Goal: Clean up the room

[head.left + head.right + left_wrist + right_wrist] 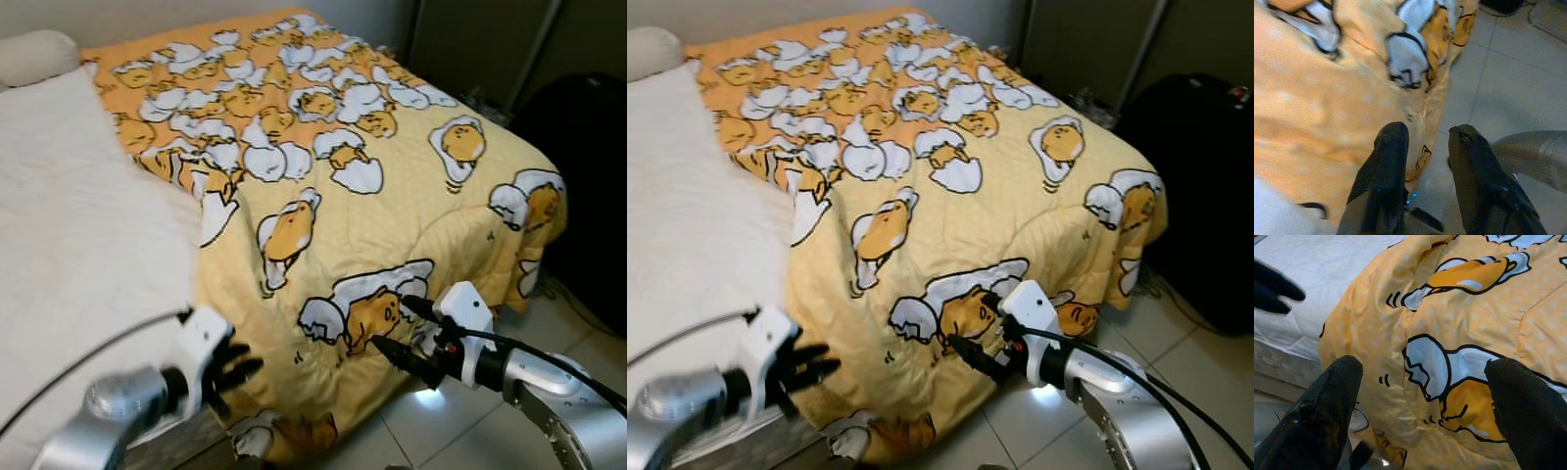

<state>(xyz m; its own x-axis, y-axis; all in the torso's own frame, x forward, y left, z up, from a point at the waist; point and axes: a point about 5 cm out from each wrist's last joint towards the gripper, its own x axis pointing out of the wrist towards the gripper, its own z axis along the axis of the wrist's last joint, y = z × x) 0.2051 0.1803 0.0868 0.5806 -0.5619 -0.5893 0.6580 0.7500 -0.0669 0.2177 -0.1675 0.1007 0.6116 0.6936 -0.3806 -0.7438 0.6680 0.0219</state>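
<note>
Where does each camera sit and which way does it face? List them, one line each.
Head eyes: forward and down at the yellow blanket on the bed; both arms show.
Left wrist: along the left gripper, open, at the blanket's hanging edge and floor.
Right wrist: along the right gripper, open, at the blanket.
All share the blanket.

Home bedroom. Bed [88, 245] with bare white mattress; yellow cartoon-egg quilt [333, 186] spread across it, hanging over foot edge. Pale pillow [34, 54] at head of bed. Tiled floor [460, 431] beside bed. Black suitcase [588, 176] just past bed's far corner.
</note>
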